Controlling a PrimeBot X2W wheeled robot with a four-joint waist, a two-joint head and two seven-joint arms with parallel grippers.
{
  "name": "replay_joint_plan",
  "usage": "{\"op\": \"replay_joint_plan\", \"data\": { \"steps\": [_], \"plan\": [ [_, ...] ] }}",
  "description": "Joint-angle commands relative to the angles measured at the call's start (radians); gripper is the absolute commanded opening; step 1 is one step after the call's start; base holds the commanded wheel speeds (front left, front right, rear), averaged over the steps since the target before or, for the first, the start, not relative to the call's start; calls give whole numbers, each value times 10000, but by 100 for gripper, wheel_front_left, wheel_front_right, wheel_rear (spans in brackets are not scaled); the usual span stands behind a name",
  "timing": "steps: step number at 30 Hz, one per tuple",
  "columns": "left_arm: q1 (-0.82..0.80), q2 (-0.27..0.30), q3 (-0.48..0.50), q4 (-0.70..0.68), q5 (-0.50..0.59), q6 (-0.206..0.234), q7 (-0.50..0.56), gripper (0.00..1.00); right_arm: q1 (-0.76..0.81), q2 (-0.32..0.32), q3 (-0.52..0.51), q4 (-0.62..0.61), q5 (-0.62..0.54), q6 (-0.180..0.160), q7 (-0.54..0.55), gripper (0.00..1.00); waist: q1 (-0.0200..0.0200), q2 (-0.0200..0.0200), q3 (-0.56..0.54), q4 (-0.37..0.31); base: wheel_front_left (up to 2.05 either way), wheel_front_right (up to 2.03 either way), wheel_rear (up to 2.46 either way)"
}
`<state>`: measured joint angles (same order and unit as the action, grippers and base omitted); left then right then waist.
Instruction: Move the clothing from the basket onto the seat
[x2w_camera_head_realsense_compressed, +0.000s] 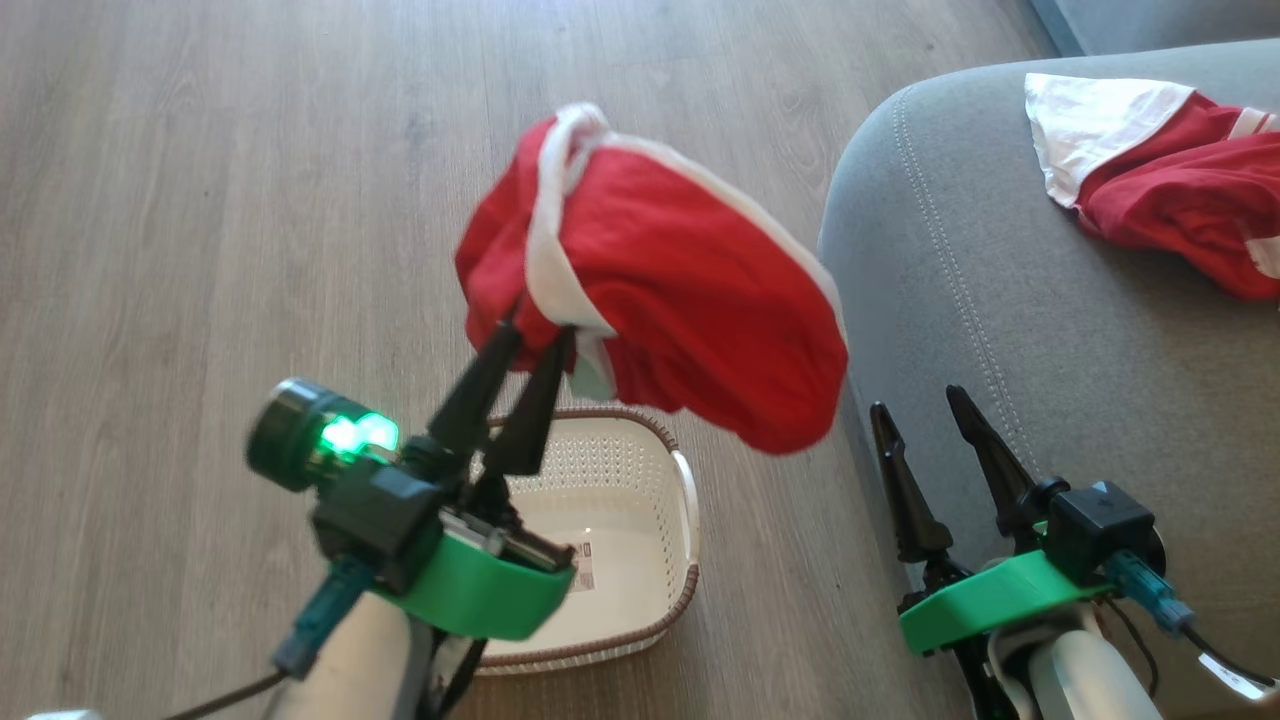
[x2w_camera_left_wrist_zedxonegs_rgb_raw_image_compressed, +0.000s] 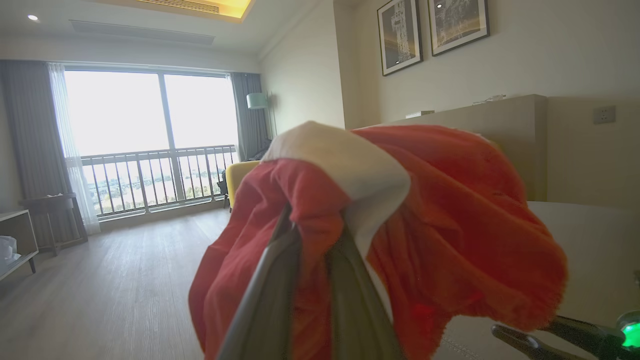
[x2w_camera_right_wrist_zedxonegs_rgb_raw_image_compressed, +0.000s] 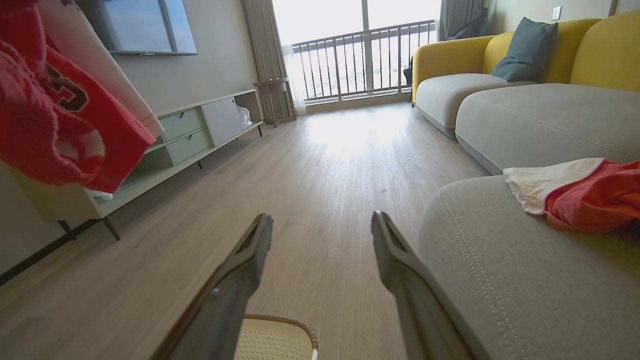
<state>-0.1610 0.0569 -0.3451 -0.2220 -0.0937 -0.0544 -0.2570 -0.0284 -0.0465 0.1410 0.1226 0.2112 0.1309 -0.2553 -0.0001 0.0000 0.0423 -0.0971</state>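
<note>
I'm counting two red garments: the left gripper (x2w_camera_head_realsense_compressed: 538, 335) is clamping the first garment (x2w_camera_head_realsense_compressed: 680, 290) tight, up in the air near the basket (x2w_camera_head_realsense_compressed: 600, 460); the second garment (x2w_camera_head_realsense_compressed: 1190, 190) is lying on the seat (x2w_camera_head_realsense_compressed: 1000, 300). The basket's single label (x2w_camera_head_realsense_compressed: 582, 566) is blurring past reading. The right gripper (x2w_camera_head_realsense_compressed: 917, 400) is gaping, empty.

Daylight floods through the big window (x2w_camera_left_wrist_zedxonegs_rgb_raw_image_compressed: 150, 130), blown out to white at the upper left of the left wrist view and top centre of the right wrist view, laying a pale glare patch on the wooden floor (x2w_camera_right_wrist_zedxonegs_rgb_raw_image_compressed: 350, 135) there. The head view is evenly bright and sharp except for the moving left gripper and its garment, with only faint shadows. The red garment (x2w_camera_left_wrist_zedxonegs_rgb_raw_image_compressed: 450, 225) at the centre of the left wrist view is soft, out of focus, and lines bow towards both wrist views' edges.
</note>
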Motion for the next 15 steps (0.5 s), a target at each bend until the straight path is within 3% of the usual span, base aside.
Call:
{"op": "replay_joint_plan", "data": {
  "steps": [1,15],
  "plan": [
    [-193,-64,199,-202,125,-80,-47,0,-311,-38,276,-310,47,-2,-65,100,1,0,6,-19,0,0,0],
    [-131,-65,214,287,271,-35,-47,0,-378,-71,263,-375,-15,-2,-65,100,1,0,115,-93,0,0,0]
  ]
}}
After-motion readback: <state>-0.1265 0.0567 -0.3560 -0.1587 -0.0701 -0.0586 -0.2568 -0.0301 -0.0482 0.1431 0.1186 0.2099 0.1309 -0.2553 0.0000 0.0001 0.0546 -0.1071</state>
